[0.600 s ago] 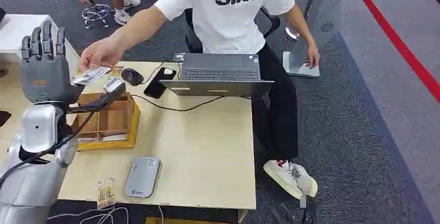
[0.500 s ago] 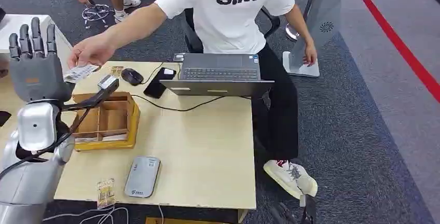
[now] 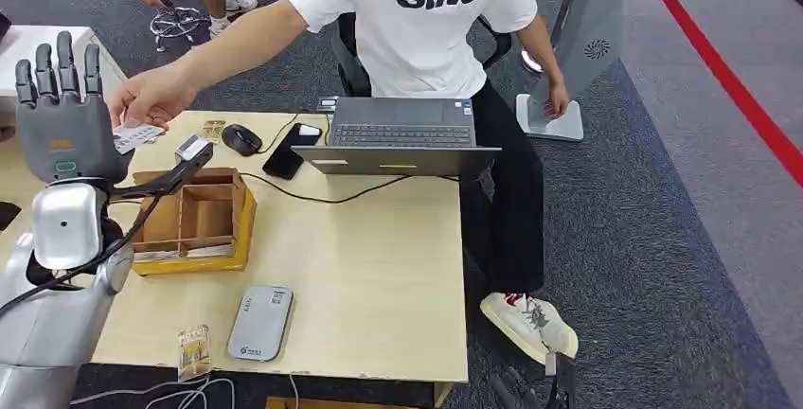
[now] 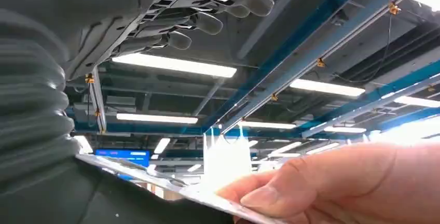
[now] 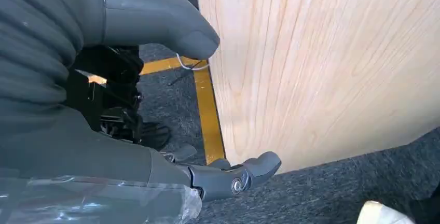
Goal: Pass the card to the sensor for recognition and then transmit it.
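Now left hand (image 3: 64, 111) raised, fingers spread, palm empty. Card (image 3: 135, 135) just right of it, pinched by person's hand (image 3: 147, 98), long axis toward palm. Right hand (image 5: 228, 175) hangs beside table (image 5: 332, 53), holds nothing, fingers apart.

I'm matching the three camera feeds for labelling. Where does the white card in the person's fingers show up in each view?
Head view: the white card sits upper left, pinched by the person's hand beside the raised left hand.
Left wrist view: the card runs along the lower edge, seen edge-on.
Right wrist view: not in it.
Shared landmark: the person's hand.
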